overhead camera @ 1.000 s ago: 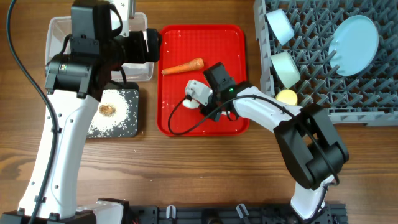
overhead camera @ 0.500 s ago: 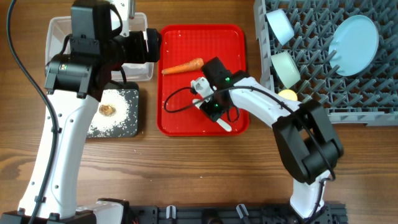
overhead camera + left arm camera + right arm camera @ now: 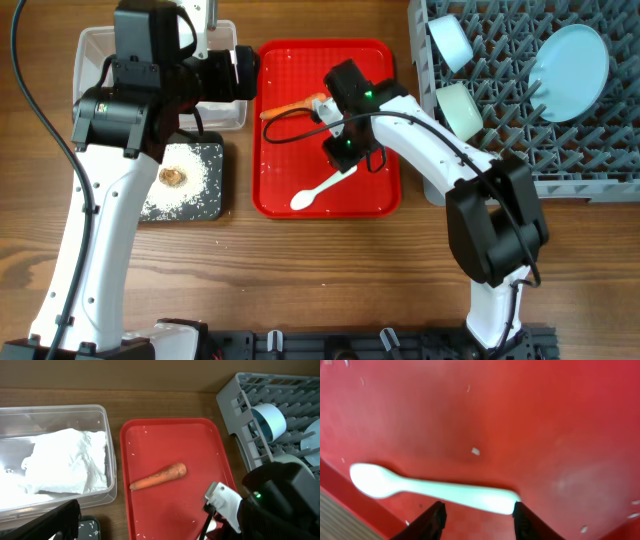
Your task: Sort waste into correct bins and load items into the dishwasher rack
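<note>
Right end effector (image 3: 477,521) hangs low over the red tray (image 3: 375,60), fingers (image 3: 429,519) spread apart and gripping nothing. The white spoon (image 3: 434,489) lies flat on the tray just ahead of them, handle tip beside one finger. In the overhead view the spoon (image 3: 322,188) lies slantwise in the near half of the tray, bowl end toward the near-left corner, with the right end effector (image 3: 340,152) at its handle end. Here's the danger: that handle looks thin and lies flush on slick plastic, so a close that catches only the tip could flick the spoon toward the near rim or off onto the table. Come down too hard and the fingertips scrape the tray and shove it. Loose rice grains (image 3: 475,451) dot the surface, so the spoon may skate. Watch the cable (image 3: 290,135) looping toward the carrot (image 3: 159,476) at the far side of the tray: swinging toward the dishwasher rack (image 3: 600,150) on the right could drag the carrot along. Left end effector (image 3: 52,524) sits over the clear tub (image 3: 107,420) holding the napkin (image 3: 65,467); it's wide open.
</note>
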Controlling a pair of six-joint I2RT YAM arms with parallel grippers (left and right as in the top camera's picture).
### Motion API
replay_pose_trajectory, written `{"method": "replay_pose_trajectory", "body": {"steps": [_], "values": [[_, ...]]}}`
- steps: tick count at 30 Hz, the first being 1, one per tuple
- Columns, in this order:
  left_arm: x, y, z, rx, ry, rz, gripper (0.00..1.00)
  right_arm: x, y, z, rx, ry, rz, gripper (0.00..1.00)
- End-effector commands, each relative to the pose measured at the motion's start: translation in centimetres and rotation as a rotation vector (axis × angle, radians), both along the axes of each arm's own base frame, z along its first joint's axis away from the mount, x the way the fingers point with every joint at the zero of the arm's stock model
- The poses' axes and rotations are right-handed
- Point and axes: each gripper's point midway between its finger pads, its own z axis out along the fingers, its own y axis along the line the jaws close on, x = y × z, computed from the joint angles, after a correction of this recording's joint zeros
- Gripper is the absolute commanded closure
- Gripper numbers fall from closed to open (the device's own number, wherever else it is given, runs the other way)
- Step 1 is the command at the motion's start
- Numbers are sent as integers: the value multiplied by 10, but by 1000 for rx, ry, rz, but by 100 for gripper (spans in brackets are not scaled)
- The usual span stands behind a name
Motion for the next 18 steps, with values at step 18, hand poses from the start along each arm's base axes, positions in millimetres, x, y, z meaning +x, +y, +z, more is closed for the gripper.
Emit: {"method": "replay_pose_trajectory", "body": {"steps": [18], "values": [[1, 2, 0, -3, 0, 10, 0, -23, -18, -38, -129, 58, -297, 26]]}}
